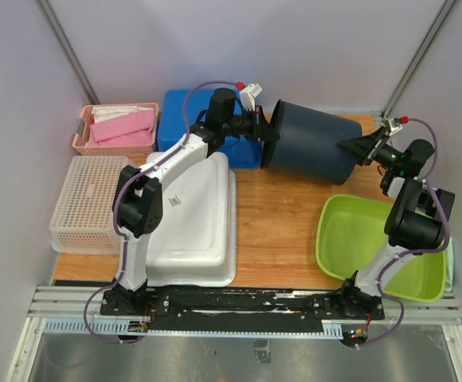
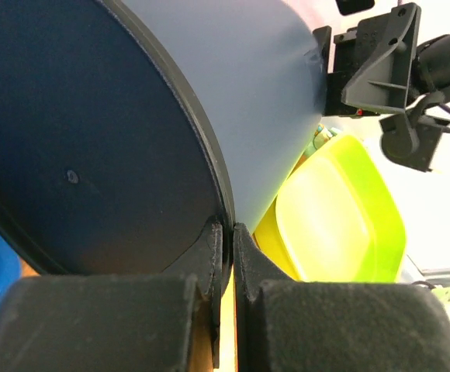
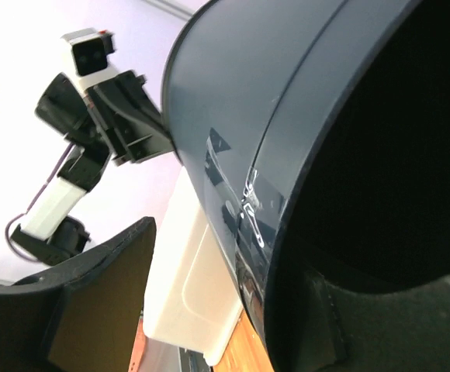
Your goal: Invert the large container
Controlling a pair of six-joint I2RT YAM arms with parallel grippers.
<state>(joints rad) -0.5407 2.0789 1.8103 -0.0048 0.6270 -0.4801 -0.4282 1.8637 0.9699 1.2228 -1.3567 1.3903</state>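
Note:
The large container point(image 1: 311, 143), a dark blue-grey bucket, lies tilted on its side at the back of the table, base to the left and mouth to the right. My left gripper point(image 1: 264, 127) is shut on the rim of its base. In the left wrist view both fingers pinch that thin rim at the left gripper point(image 2: 229, 232), with the round base point(image 2: 93, 139) filling the frame. My right gripper point(image 1: 357, 147) straddles the mouth rim, open. In the right wrist view one finger point(image 3: 101, 294) stands apart from the outer wall point(image 3: 233, 116) and the other finger point(image 3: 372, 325) is inside.
An upturned white tub point(image 1: 195, 215) sits at the left centre. A lime-green basin point(image 1: 358, 239) lies at the front right, under the right arm. A blue bin point(image 1: 179, 119) and a pink basket point(image 1: 115, 127) stand at the back left, a white mesh basket point(image 1: 88, 203) at the left edge.

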